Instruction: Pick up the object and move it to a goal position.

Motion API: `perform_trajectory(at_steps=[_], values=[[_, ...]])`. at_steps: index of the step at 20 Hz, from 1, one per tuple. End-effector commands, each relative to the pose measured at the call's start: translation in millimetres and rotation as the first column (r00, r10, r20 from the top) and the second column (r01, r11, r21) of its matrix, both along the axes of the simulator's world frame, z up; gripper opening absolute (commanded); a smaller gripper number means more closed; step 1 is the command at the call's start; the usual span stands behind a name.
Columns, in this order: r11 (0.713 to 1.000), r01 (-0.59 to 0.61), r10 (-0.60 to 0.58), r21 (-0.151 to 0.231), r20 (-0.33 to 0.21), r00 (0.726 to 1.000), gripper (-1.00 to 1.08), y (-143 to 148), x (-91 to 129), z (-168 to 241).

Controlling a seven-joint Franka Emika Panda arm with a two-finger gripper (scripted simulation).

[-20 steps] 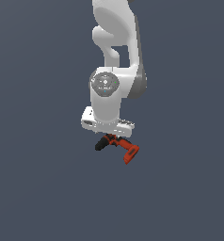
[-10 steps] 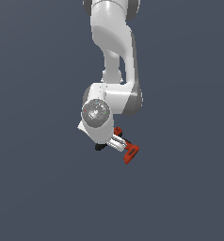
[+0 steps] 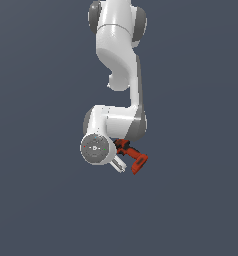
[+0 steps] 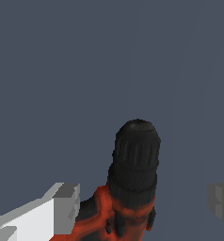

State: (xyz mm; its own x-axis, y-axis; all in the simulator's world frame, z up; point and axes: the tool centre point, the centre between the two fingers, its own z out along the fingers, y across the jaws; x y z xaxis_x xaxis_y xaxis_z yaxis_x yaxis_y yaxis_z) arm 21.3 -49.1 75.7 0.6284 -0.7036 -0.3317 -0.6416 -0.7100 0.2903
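Filling both views is a plain, flat slate-grey backdrop; no table edge, wall or floor line is showing anywhere. The white arm (image 3: 118,65) is reaching down the middle of the exterior view, and its gripper (image 3: 119,161) is open around the red-orange drill (image 3: 133,159). The drill's flared base is jutting toward the exterior view's right. In the wrist view the black chuck (image 4: 135,157) is sticking out between the grey pads (image 4: 67,207).
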Motion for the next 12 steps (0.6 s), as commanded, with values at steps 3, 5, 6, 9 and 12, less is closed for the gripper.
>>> perform_trajectory(at_steps=[3, 5, 6, 9, 12], values=[[0.995, 0.086, -0.089, -0.039, -0.061, 0.994, 1.08, -2, -2, -11], [0.992, 0.113, -0.117, -0.054, -0.081, 0.99, 1.08, -3, -3, -14], [0.99, 0.124, -0.129, -0.061, -0.089, 0.988, 1.08, -3, -4, -16], [0.986, 0.15, -0.158, -0.078, -0.109, 0.981, 1.08, -3, -5, -20], [0.982, 0.165, -0.175, -0.089, -0.12, 0.977, 1.08, -3, -6, -22]])
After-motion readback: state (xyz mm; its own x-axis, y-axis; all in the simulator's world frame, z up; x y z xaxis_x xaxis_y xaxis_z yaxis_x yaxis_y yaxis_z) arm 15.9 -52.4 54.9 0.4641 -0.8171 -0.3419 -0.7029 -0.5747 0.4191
